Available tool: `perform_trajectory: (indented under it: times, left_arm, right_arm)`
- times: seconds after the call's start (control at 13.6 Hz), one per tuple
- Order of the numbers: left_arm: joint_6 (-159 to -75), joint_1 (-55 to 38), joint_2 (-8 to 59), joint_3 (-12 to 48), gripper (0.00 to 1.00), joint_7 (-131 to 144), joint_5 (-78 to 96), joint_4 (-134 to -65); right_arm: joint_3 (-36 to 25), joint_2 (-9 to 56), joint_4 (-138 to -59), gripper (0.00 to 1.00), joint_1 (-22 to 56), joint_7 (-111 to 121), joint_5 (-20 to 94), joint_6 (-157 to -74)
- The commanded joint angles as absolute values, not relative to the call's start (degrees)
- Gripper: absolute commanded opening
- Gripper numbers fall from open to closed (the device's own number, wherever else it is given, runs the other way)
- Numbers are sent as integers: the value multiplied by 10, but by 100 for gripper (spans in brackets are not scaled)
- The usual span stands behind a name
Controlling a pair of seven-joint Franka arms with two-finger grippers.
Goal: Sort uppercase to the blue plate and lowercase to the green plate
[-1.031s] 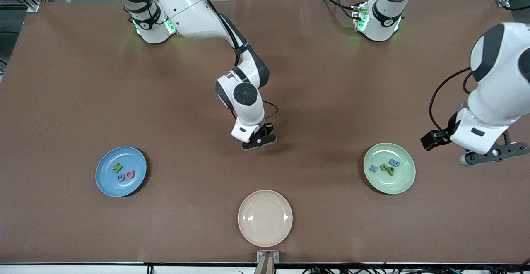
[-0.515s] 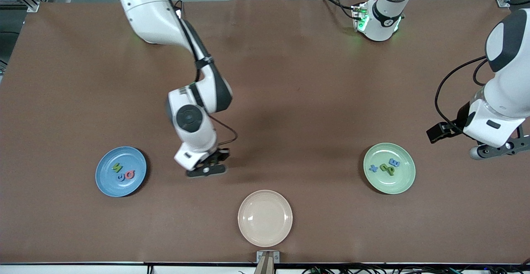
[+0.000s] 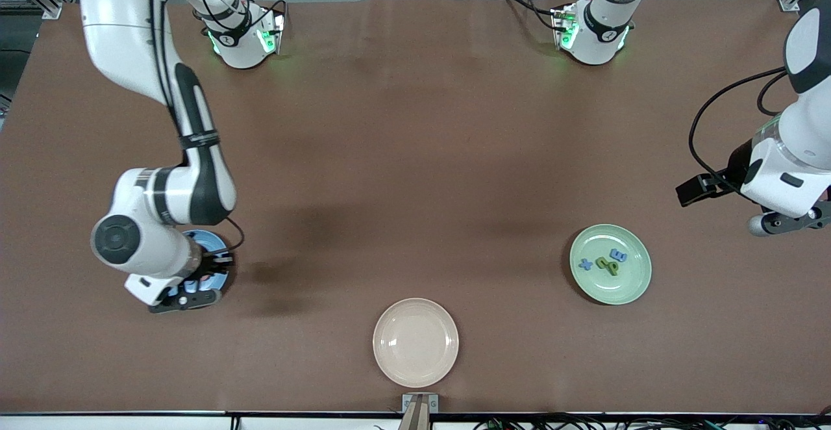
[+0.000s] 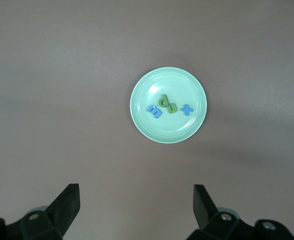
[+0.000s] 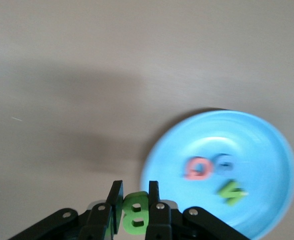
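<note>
My right gripper [image 3: 185,297] hangs over the blue plate [image 3: 213,240], at the plate's right edge. It is shut on the green B [image 5: 136,214]. In the right wrist view the blue plate [image 5: 267,145] holds a pink-red G [image 5: 197,167], a blue G [image 5: 223,162] and a green N [image 5: 231,191]. The green plate [image 3: 624,290] holds a blue x [image 3: 585,264], two green letters [image 3: 609,264] and a blue E-shaped piece [image 3: 619,256]. My left gripper [image 3: 789,222] is open and empty over bare table beside the green plate [image 4: 152,130], at the left arm's end.
An empty beige plate [image 3: 415,342] lies near the table's front edge, between the two coloured plates. A brown mat covers the table.
My right arm has swung from the middle of the table to over the blue plate. My left arm has drawn back a little toward its end of the table.
</note>
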State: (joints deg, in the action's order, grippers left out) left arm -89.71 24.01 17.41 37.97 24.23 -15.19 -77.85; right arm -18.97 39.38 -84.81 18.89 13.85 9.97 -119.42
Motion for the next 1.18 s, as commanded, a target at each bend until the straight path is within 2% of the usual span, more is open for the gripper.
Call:
perform_trajectory:
  times: [0.0, 0.15, 0.22, 0.29, 0.37, 0.44, 0.52, 0.74, 0.88, 1.03, 1.1]
  left_arm:
    - [-876, 243, 134, 382, 100, 227, -139, -779]
    - [-847, 243, 125, 388, 100, 222, -131, -779]
    - [-841, 243, 116, 387, 100, 222, -131, -779]
    - [-838, 243, 105, 387, 100, 222, -127, -780]
    - [-831, 243, 98, 387, 100, 222, -120, -780]
    - [-828, 243, 97, 388, 100, 222, -112, -780]
    - [-827, 243, 94, 388, 100, 222, -105, -780]
    - [-826, 235, 87, 388, 100, 222, -102, -781]
    - [-827, 175, 67, 332, 100, 211, -102, -796]
    - [-831, 132, 45, 262, 100, 165, -66, -816]
    - [-830, 110, 31, 225, 100, 145, -49, -827]
  right_arm:
    - [-173, 389, -864, 3, 142, 214, 105, -1195]
    - [-173, 391, -885, 8, 127, 251, 119, -1201]
    - [-173, 398, -886, 14, 122, 267, 126, -1200]
    - [-173, 404, -886, 28, 123, 273, 126, -1200]
    - [-173, 410, -887, 37, 122, 273, 126, -1199]
    - [-173, 415, -889, 54, 121, 273, 126, -1196]
    - [-173, 419, -892, 58, 120, 277, 126, -1199]
    - [-173, 417, -885, 81, 127, 276, 126, -1196]
    - [-173, 411, -863, 86, 127, 274, 127, -1196]
    - [-172, 395, -843, 99, 127, 272, 127, -1190]
    - [-172, 373, -842, 100, 127, 272, 127, -1171]
